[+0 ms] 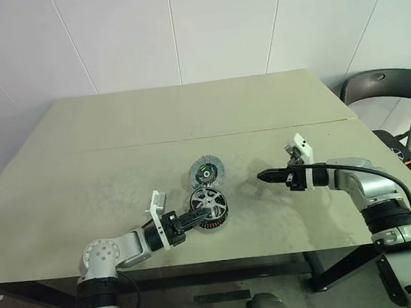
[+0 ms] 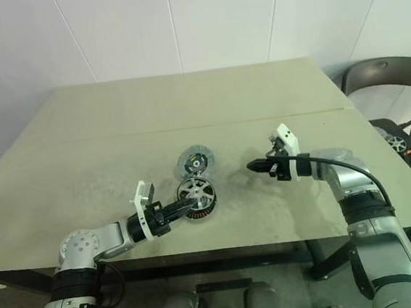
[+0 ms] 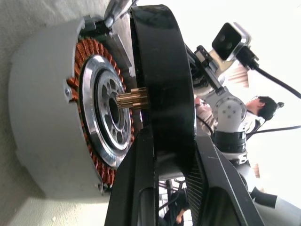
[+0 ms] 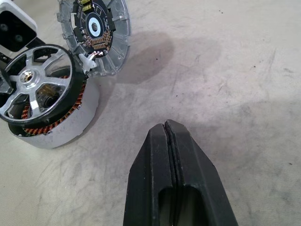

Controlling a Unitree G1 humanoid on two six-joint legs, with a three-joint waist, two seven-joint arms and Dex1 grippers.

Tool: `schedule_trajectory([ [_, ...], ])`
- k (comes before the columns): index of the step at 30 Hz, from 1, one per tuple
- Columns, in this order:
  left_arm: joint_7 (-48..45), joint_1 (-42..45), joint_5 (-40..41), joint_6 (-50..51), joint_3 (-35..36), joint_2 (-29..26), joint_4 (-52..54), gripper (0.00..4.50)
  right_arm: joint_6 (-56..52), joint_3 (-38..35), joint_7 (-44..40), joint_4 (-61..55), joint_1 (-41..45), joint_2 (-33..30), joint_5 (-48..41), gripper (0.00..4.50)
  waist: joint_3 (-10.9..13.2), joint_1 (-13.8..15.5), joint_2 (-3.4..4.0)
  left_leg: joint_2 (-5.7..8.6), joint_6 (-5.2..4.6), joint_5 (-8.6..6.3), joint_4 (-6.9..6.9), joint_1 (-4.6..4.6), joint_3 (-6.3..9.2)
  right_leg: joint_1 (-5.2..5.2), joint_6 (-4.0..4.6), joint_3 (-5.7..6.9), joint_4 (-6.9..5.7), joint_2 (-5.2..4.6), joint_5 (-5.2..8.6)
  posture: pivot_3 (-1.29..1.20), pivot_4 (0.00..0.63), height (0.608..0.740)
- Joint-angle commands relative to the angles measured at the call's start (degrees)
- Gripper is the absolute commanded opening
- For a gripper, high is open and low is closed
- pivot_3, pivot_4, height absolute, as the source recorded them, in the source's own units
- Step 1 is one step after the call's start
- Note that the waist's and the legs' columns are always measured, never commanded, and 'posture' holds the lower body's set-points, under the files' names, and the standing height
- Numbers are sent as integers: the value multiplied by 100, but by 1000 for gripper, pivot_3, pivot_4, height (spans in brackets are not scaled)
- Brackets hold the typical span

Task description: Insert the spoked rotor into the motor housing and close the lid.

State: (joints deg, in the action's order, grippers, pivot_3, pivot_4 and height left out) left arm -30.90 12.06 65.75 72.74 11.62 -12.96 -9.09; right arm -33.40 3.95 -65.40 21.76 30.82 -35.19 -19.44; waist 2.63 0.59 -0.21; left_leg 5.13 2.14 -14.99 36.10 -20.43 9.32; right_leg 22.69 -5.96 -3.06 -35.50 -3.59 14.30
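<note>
The spoked rotor [image 1: 208,199], a black-rimmed wheel with silver spokes and a brass shaft, is tilted over the motor housing [image 1: 214,226]. My left gripper [image 1: 200,214] is shut on its rim. The housing is a grey shell [image 3: 33,117] on the table, with a copper-wound ring around a silvery hub inside. The rotor's shaft tip points at the hub's bore and a gap remains on one side. The lid [image 1: 206,172], a ribbed grey disc with a labelled dark centre, stands tilted just behind the housing. My right gripper [image 1: 260,175] hovers shut and empty to the right of the parts.
The beige table [image 1: 117,148] has a seam across its middle, and its front edge is close below the housing. A dark chair [image 1: 385,86] stands off the table's right corner. A person [image 3: 263,106] shows far behind in the left wrist view.
</note>
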Motion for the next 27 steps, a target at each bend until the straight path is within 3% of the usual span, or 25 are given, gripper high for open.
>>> schedule_trajectory([
  [1, 7, 76, -151, -54, 40, 33, -161, 424, 18, -140, 12, -174, 69, 49, -97, 0, 0, 1, 0, 0, 0, 0, 1, 1, 0, -1, 0, 0, 0, 0, 0, 0, 0, 740],
  [9, 16, 107, -311, 30, -7, -3, -158, 424, 43, -152, 48, -142, 66, 66, -78, 0, -1, 7, 1, 0, 0, 0, 3, 3, 1, -3, -1, 0, -1, 0, -1, 0, 0, 740],
  [16, -37, 232, -578, 20, -144, -295, 7, 2653, 35, -162, 83, -159, 43, 78, -93, 0, -4, 11, 5, 1, 1, 1, 6, 11, 0, -14, -1, 2, -2, 0, 1, 0, 0, 740],
  [19, -258, 285, -878, -148, -453, -698, 393, 3540, 42, -164, 85, -149, 43, 74, -93, 0, -5, 4, 4, 0, 2, 1, 8, 12, 0, -16, -18, 3, -3, 0, 12, 0, 0, 740],
  [27, -1000, 487, -1670, -1004, -1168, -1997, 1926, 3540, 55, -134, 87, -120, 65, 140, -85, 0, 0, -158, 9, -6, 4, 2, -14, 4, -9, 9, 3, -9, -7, 3, 0, 0, 0, 740],
])
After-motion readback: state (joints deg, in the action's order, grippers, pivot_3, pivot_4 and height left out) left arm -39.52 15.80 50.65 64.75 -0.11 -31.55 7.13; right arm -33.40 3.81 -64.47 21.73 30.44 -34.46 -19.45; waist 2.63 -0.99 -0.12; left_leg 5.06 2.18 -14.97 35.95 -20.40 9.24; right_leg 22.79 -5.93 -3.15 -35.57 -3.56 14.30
